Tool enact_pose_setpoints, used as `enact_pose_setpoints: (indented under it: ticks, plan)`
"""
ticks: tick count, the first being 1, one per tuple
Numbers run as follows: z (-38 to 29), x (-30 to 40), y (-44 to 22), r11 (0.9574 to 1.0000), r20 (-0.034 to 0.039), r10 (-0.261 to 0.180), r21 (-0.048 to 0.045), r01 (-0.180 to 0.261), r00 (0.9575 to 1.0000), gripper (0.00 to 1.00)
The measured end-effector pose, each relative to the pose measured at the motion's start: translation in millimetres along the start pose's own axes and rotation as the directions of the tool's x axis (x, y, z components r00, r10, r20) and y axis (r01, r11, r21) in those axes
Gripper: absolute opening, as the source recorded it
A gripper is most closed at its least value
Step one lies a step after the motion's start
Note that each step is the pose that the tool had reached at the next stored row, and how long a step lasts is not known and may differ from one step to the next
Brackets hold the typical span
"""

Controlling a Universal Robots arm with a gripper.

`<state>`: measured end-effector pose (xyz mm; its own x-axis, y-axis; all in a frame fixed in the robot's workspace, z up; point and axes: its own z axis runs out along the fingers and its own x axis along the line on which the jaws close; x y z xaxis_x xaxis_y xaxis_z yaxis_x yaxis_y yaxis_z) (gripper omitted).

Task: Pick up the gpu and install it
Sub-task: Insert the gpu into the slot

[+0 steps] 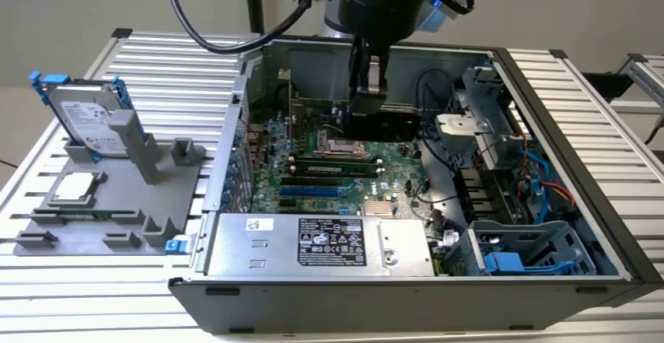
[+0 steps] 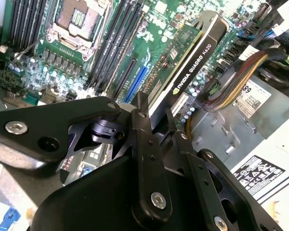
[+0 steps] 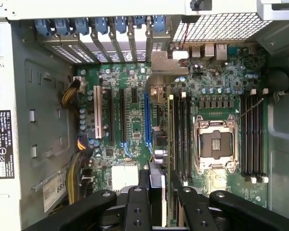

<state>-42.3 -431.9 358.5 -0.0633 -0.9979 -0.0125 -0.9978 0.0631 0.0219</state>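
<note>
The gpu (image 1: 393,122) hangs on edge inside the open computer case (image 1: 581,164), just above the green motherboard (image 1: 311,180), with my gripper (image 1: 365,94) shut on its upper edge. In the second wrist view the gpu (image 2: 190,60) shows its green board and black cooler slanting away from the gripper (image 2: 156,113), over the expansion slots. In the first wrist view my gripper (image 3: 159,175) clamps the card edge-on, and the gpu's silver bracket (image 3: 166,62) points at the rear slot openings, close beside the blue slot (image 3: 147,115).
RAM sticks (image 3: 179,130) and the CPU socket (image 3: 216,144) lie close beside the card. The power supply (image 1: 316,243) fills the case front, with cable bundles (image 2: 231,82) nearby. A hard drive (image 1: 89,117) stands on a grey fixture (image 1: 114,203) at the exterior view's left.
</note>
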Motion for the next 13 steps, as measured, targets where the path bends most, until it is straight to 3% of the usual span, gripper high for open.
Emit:
enact_pose_setpoints:
  ticks: [8,13]
  plan:
    - [3.0,-9.6,0.5,1.0000,0.0000,0.002,0.0000,-0.002,1.0000,0.00]
    - [5.7,-11.1,0.5,1.0000,0.0001,0.002,0.0001,-0.002,1.0000,0.00]
